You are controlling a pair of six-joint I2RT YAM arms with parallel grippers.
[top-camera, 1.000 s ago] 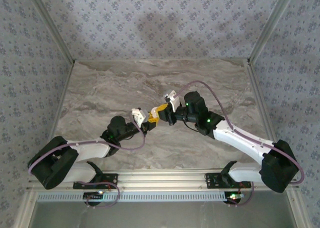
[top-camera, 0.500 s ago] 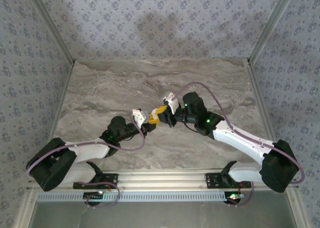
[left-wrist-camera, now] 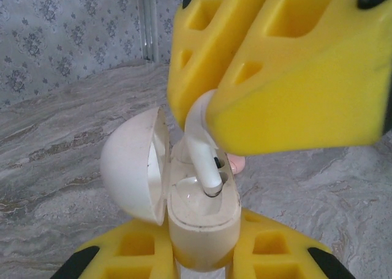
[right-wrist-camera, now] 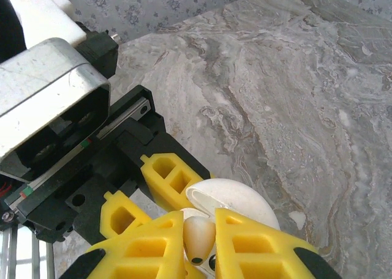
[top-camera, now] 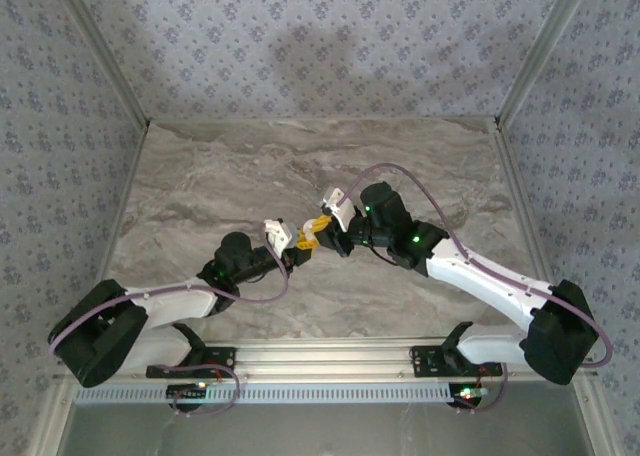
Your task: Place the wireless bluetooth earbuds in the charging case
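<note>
Grey-veined marble forms the worktop [top-camera: 200, 196]. Patterned walls [top-camera: 320, 46] close it on the far, left and right edges, and an aluminium rail [top-camera: 330, 354] runs along the near edge.

1. Both arms meet near the worktop's centre. Bare marble lies open from there to the far edge and both far corners.
2. The left gripper [left-wrist-camera: 205, 257] has its yellow fingers pressed against the sides of the charging case [left-wrist-camera: 202, 224], holding it upright and above the marble.
3. The case lid [left-wrist-camera: 128, 169] stands hinged open on the case's left side in the left wrist view.
4. The right gripper [right-wrist-camera: 199, 221] is directly above the case and pinches a white earbud [left-wrist-camera: 199, 138] between its fingertips.
5. The earbud's stem points down, with its tip inside the rim of the case's well.
6. A pale pink bit [left-wrist-camera: 237, 164] shows just behind the case rim. Whether it is seated in the case cannot be told.
</note>
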